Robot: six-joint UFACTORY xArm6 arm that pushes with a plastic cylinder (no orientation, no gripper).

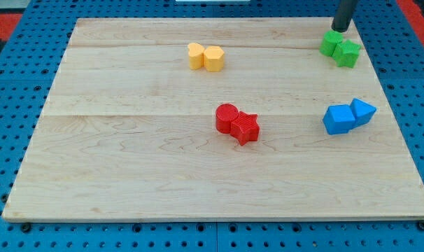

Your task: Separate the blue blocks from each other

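Observation:
Two blue blocks touch each other at the view's right: a blue cube on the left and a blue triangular block on the right. My tip is at the view's top right, just above the green blocks and well above the blue pair. It touches no blue block.
Two green blocks sit together at the top right just below my tip. Two yellow blocks sit together at the top middle. A red cylinder and a red star block touch at the centre. The wooden board lies on a blue pegboard.

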